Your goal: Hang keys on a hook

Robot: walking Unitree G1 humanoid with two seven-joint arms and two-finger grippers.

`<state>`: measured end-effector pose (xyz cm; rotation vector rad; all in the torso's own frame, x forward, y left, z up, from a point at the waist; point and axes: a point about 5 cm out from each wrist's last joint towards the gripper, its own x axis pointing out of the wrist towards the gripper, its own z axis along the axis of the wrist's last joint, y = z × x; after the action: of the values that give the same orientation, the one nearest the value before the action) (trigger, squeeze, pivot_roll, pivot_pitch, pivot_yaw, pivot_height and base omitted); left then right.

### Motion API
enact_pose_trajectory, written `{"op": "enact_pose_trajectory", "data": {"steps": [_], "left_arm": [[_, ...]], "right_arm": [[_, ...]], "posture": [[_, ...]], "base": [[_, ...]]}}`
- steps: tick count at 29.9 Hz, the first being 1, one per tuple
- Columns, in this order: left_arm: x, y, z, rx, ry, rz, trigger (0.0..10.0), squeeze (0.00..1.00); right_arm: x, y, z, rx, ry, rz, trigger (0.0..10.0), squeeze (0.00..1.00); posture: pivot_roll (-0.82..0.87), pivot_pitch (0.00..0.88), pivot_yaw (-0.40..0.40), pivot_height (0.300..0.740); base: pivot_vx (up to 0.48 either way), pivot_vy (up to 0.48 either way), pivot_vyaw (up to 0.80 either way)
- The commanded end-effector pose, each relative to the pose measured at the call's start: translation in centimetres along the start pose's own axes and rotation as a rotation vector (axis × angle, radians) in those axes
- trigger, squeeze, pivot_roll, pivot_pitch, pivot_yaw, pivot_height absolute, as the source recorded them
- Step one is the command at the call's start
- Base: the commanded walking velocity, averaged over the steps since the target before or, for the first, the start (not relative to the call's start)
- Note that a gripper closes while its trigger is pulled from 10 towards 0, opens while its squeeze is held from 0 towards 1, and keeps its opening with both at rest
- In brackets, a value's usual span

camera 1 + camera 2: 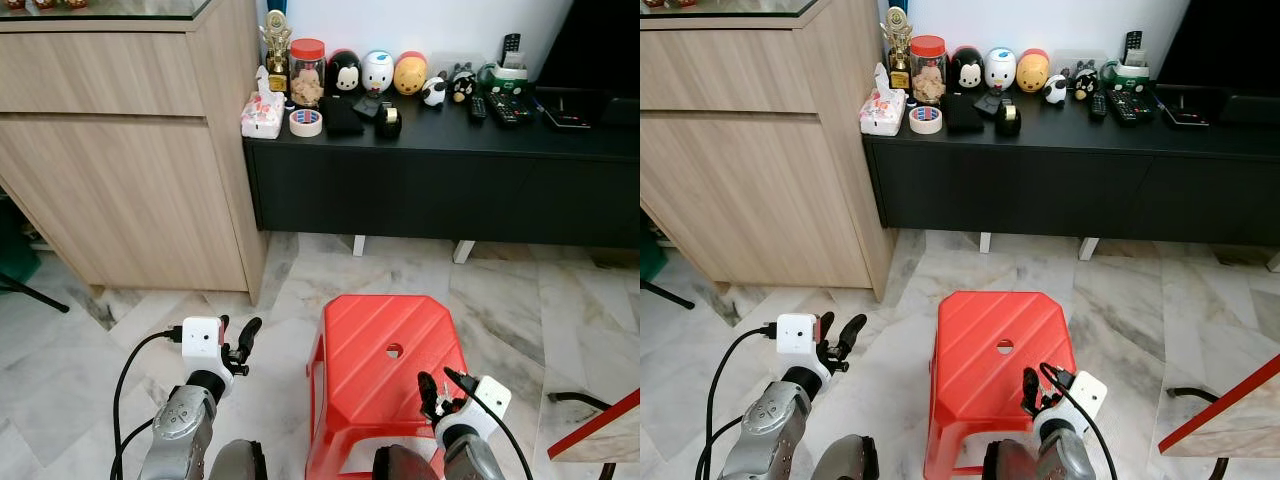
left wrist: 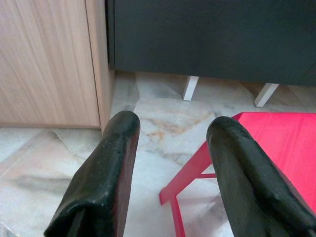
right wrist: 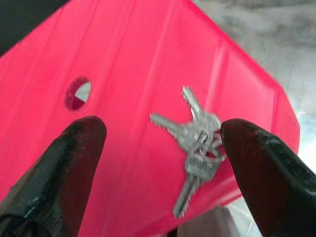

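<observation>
A bunch of silver keys (image 3: 196, 143) on a ring shows blurred over the red plastic stool (image 3: 128, 59), its ring right against one finger of my right gripper (image 3: 163, 126). Whether the keys hang from that finger or lie on the seat I cannot tell. The fingers stand wide open around them. In the left eye view the right gripper (image 1: 437, 388) is low over the stool's (image 1: 385, 345) near right corner. My left gripper (image 1: 238, 338) is open and holds nothing, above the marble floor to the left of the stool.
A low black console (image 1: 440, 180) against the far wall carries a jar (image 1: 306, 72), tape roll (image 1: 306, 122), toy figures and remotes. A tall wooden cabinet (image 1: 120, 150) stands at the left. A red-edged board (image 1: 600, 430) lies at the lower right.
</observation>
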<state>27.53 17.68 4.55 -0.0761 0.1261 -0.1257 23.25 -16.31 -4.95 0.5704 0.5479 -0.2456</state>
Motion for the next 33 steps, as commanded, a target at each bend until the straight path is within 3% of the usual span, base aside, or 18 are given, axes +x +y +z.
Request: {"op": "enact_pose_trajectory", "data": {"steps": [1,15,33], "left_arm": [[-0.3,0.0,-0.5,0.018,0.019,-0.001,10.0,0.0],[-0.3,0.0,-0.7,0.021,0.024,0.01,10.0,0.0],[-0.3,0.0,-0.7,0.026,0.021,0.01,10.0,0.0]], "right_arm": [[-0.6,-0.7,-1.1,0.018,0.034,0.003,10.0,0.0],[-1.5,-2.5,-1.8,0.037,0.02,-0.012,10.0,0.0],[-1.2,-1.8,-2.4,0.009,0.09,-0.01,10.0,0.0]], "posture": [[0.02,0.076,-0.055,0.626],[0.01,0.071,-0.062,0.626],[0.02,0.075,-0.058,0.626]], "base": [[0.0,0.0,0.0],[0.0,0.0,0.0],[0.0,0.0,0.0]]}}
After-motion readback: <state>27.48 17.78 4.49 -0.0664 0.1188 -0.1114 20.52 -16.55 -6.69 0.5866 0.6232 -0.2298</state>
